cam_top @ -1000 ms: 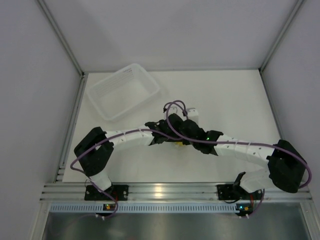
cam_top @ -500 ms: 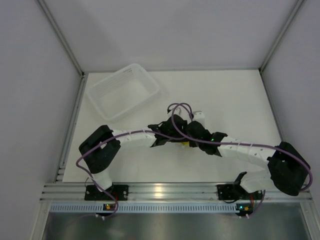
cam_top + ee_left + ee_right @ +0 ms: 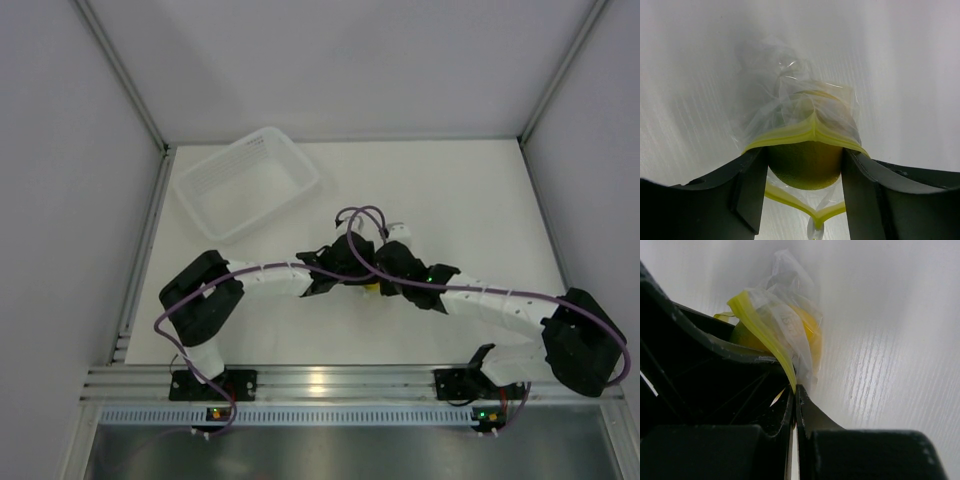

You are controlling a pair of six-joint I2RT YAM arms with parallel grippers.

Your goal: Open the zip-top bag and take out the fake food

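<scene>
The zip-top bag (image 3: 785, 95) is a crinkly clear pouch, and its yellow zip strip (image 3: 810, 131) gapes open. The fake food (image 3: 805, 167), green on the side I see, sits in that mouth. My left gripper (image 3: 804, 175) has one finger pressed against each side of the fruit. My right gripper (image 3: 794, 390) is shut on the bag's zip edge (image 3: 765, 332), and the fruit's yellow side (image 3: 809, 330) shows through the plastic. In the top view both grippers meet at mid-table, left gripper (image 3: 345, 272) beside right gripper (image 3: 388, 268), and they hide most of the bag.
A translucent white basket (image 3: 245, 185) stands at the back left of the white table (image 3: 470, 200). Grey walls and aluminium rails close in the sides. Purple cables loop over both wrists.
Both arms have shifted slightly to the right together with the bag. The left jaws have narrowed around the fruit. The right gripper stays shut on the bag's edge.
</scene>
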